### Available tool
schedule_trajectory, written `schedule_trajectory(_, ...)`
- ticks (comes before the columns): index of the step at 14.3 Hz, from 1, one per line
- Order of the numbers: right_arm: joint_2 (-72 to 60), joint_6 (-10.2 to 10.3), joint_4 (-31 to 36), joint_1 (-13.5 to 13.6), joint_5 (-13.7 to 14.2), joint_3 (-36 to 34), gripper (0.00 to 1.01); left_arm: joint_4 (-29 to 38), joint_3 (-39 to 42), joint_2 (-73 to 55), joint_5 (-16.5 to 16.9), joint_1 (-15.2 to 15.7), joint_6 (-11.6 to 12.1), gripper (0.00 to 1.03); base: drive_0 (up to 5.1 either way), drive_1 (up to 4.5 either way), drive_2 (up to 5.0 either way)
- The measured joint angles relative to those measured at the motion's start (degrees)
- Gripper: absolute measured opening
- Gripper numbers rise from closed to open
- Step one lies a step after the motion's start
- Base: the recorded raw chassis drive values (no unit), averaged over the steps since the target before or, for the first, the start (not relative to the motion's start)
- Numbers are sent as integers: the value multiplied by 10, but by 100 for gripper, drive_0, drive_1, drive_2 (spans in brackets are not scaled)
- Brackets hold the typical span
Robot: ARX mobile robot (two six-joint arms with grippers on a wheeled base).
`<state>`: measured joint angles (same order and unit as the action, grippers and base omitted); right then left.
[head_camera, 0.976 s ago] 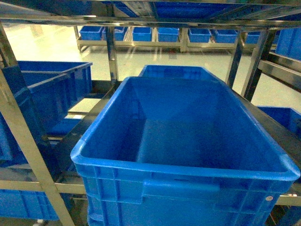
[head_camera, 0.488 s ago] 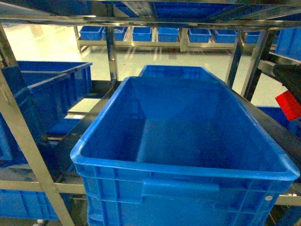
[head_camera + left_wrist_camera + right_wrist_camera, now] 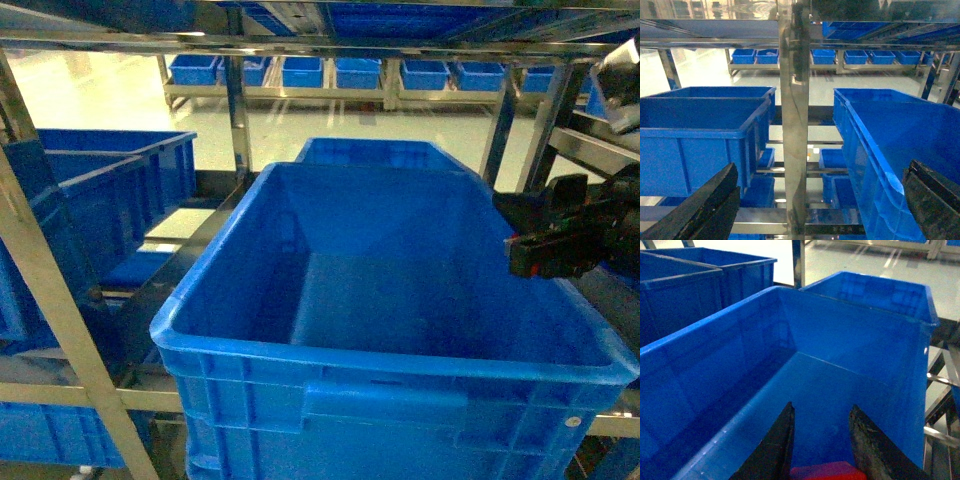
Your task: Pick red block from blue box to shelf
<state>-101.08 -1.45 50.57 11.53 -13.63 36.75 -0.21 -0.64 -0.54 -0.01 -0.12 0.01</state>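
The red block [image 3: 827,471] sits low between the two dark fingers of my right gripper [image 3: 822,406], which is shut on it. In the head view my right gripper [image 3: 532,256] reaches in from the right at the right rim of a big dark blue crate [image 3: 330,355], and only a thin red edge shows there. That crate stands on the steel shelf [image 3: 238,110]. My left gripper [image 3: 822,167] is open, fingers wide apart, facing a shelf upright [image 3: 794,125]. The blue box is that big crate.
More dark blue crates stand on the shelf at the left [image 3: 110,190] and behind the big one [image 3: 370,152]. Steel rails [image 3: 300,42] cross overhead and slanted uprights [image 3: 60,310] frame the left. A row of crates [image 3: 330,72] lines the far floor.
My right gripper was out of the head view, then came in at the right edge with the red block and has moved left and down to the crate's right rim.
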Motion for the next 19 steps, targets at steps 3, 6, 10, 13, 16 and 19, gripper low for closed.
schedule_trajectory(3, -10, 2, 12, 28, -12, 3, 27, 0, 0, 0, 0, 0, 0, 98, 0, 0, 0)
schedule_trajectory(6, -20, 5, 32, 42, -13, -4, 27, 0, 0, 0, 0, 0, 0, 98, 0, 0, 0)
schedule_trajectory(10, -27, -16, 63, 48, -8, -16, 52, 0, 0, 0, 0, 0, 0, 98, 0, 0, 0)
schedule_trajectory(13, -27, -28, 63, 55, -10, -16, 90, 0, 0, 0, 0, 0, 0, 98, 0, 0, 0)
schedule_trajectory(16, 11, -27, 63, 54, 9, -47, 98, 0, 0, 0, 0, 0, 0, 98, 0, 0, 0)
schedule_trajectory(19, 186, -31, 11, 21, 43, -132, 98, 0, 0, 0, 0, 0, 0, 98, 0, 0, 0)
